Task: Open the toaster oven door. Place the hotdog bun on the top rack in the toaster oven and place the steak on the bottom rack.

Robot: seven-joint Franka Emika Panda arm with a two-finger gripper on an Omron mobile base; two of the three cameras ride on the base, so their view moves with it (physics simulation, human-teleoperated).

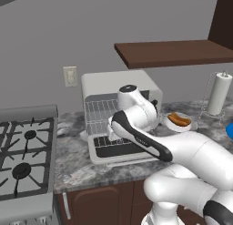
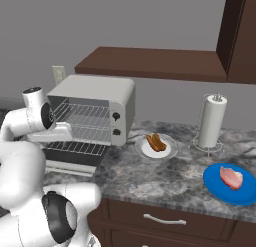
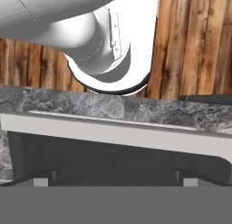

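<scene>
The toaster oven [image 1: 119, 81] [image 2: 95, 87] stands on the counter with its door [image 1: 116, 151] [image 2: 70, 153] folded down flat, and two wire racks [image 2: 82, 115] show inside. My gripper [image 3: 115, 182] hovers just over the lowered door, open, its fingertips [image 3: 41, 181] wide apart with nothing between them. In the hand view the door's pale handle bar [image 3: 118, 133] runs across above the dark glass. The hotdog bun [image 1: 179, 120] [image 2: 156, 142] lies on a white plate right of the oven. The steak [image 2: 231, 177] rests on a blue plate [image 2: 220, 188] further right.
A gas stove [image 1: 22, 146] sits left of the oven. A paper towel roll [image 1: 219, 94] [image 2: 212, 121] stands at the back right. A brown shelf [image 1: 173, 53] [image 2: 150, 63] hangs above the counter. My own arm [image 1: 150, 144] crosses in front of the oven.
</scene>
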